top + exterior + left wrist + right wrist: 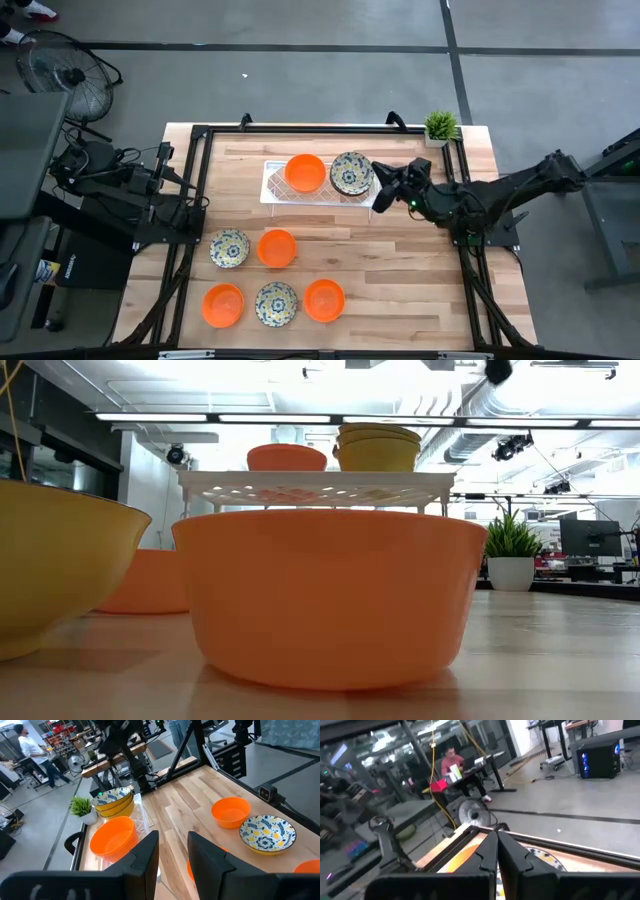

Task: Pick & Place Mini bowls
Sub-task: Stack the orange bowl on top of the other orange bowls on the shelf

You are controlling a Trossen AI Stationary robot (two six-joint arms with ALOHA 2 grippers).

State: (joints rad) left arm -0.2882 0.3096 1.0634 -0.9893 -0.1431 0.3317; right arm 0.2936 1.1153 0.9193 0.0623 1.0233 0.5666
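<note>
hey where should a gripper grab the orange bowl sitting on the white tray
Probably by the rim of the orange bowl, from straight above, one finger inside and one outside. It sits upright and open, with its side away from the patterned stack clear.

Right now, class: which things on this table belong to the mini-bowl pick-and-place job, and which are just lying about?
Belong to the job:
- orange bowls, one of them on the tray
- floral bowls, with a stack on the tray
- right end effector, beside that stack
- white tray

Just lying about:
- potted plant
- floor fan
</note>
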